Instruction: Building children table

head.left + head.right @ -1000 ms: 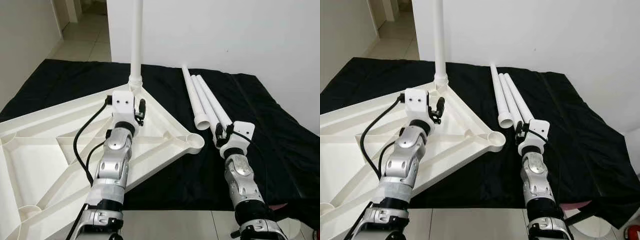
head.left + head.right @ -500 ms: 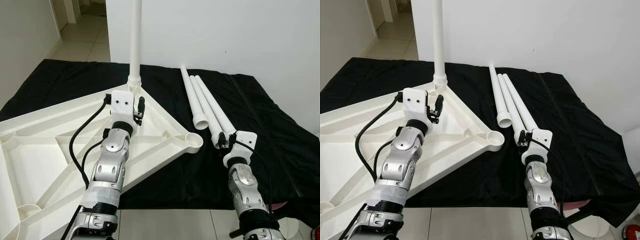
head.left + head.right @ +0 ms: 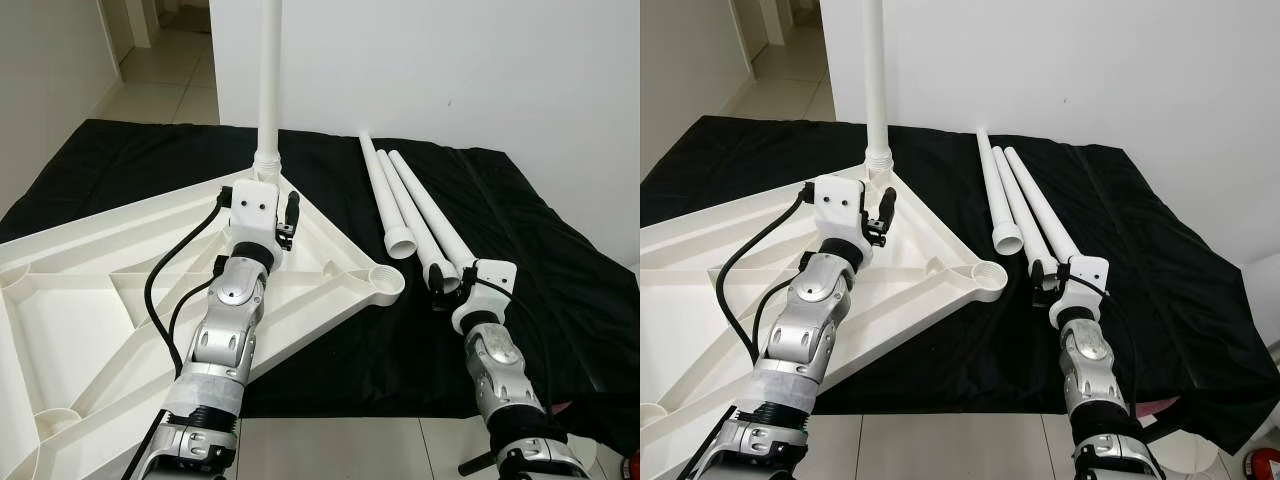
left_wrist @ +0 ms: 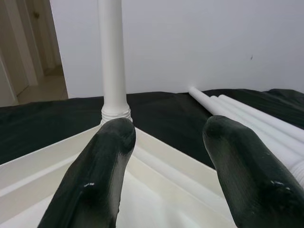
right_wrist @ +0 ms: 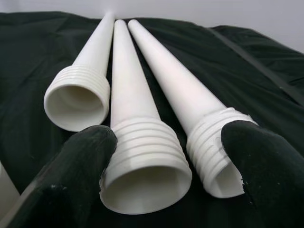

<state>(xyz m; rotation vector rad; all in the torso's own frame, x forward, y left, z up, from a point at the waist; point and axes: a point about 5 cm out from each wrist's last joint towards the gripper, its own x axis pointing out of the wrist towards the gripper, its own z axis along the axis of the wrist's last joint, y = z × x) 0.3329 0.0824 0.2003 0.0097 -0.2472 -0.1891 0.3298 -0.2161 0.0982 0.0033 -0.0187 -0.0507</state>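
One white rectangular tabletop lies upside down on a black cloth, one leg standing in its far corner. Three loose legs lie beside it. Wrist views show the threaded leg ends and both grippers, left gripper and right gripper, jaws wide, empty.

Bright, even indoor light with soft shadows; head views sharp, near black fingertips slightly blurred in wrist views.

Both arms are extended forward; the left gripper and the right gripper are held with fingers spread apart
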